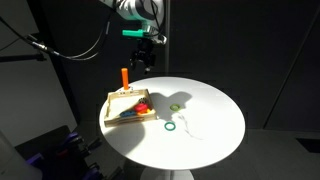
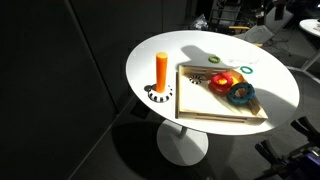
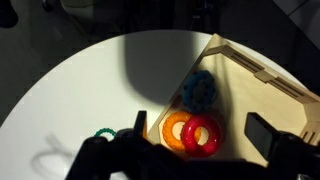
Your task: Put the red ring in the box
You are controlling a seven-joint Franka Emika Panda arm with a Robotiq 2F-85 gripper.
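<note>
The red ring (image 3: 203,135) lies inside the box (image 3: 255,72), a light-wood tray, and partly overlaps an orange ring (image 3: 174,130). It shows in both exterior views (image 1: 143,106) (image 2: 222,83), inside the box (image 1: 118,101) (image 2: 205,108). My gripper (image 3: 201,128) is open and empty and hangs well above the red ring, its fingers either side of it in the wrist view. In an exterior view the gripper (image 1: 143,60) is high over the tray's far side.
A blue ring (image 3: 198,90) (image 2: 241,94) also lies in the tray. An orange upright peg (image 1: 125,77) (image 2: 161,68) stands just outside the tray. A dark green ring (image 1: 171,126) (image 3: 103,133) and a thin yellow-green ring (image 1: 177,108) (image 2: 247,68) lie on the round white table (image 1: 215,120).
</note>
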